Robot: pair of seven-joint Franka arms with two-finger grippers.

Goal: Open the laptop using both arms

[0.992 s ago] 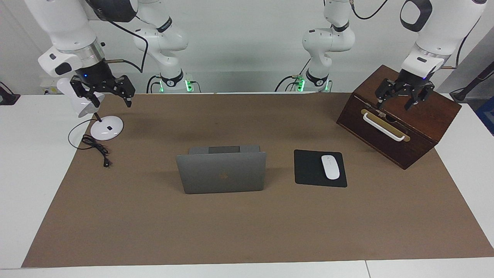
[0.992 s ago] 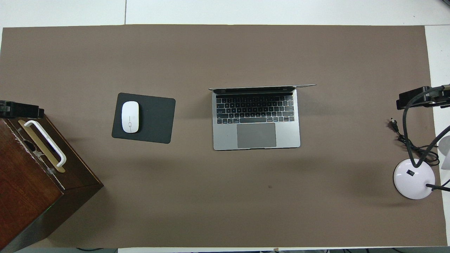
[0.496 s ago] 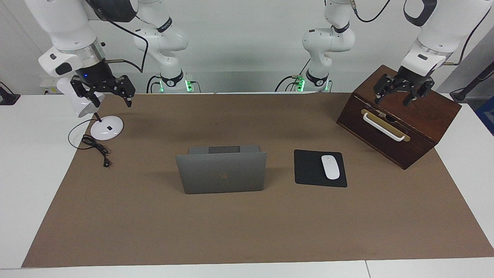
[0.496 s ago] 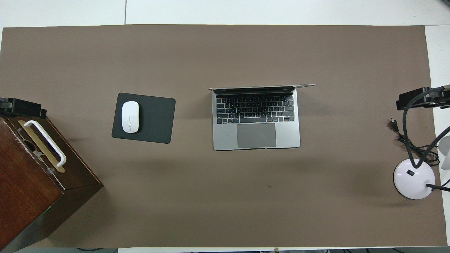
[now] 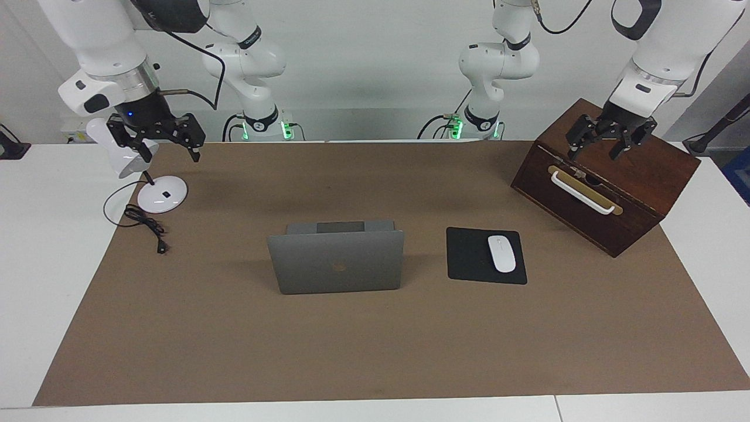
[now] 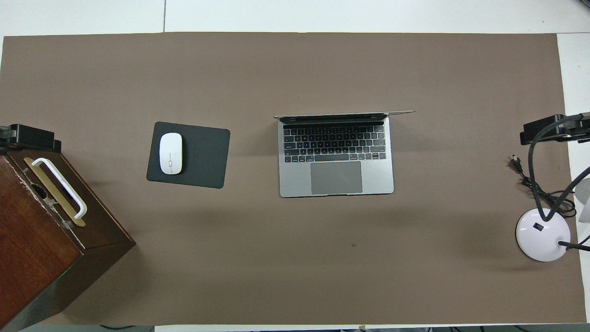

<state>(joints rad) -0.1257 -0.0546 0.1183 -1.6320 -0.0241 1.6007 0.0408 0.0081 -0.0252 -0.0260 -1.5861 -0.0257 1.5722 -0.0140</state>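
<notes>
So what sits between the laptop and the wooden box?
The black mouse pad with the white mouse on it lies between the laptop and the wooden box; both views show it.

The laptop [image 5: 336,258] stands open mid-counter [image 5: 375,351]. The mouse [image 5: 501,253] lies on the mouse pad [image 5: 469,258] beside it, toward the left arm's end. The wooden box [image 5: 609,176] sits nearer the robots there; the lamp [image 5: 162,194] occupies the right arm's end.
</notes>
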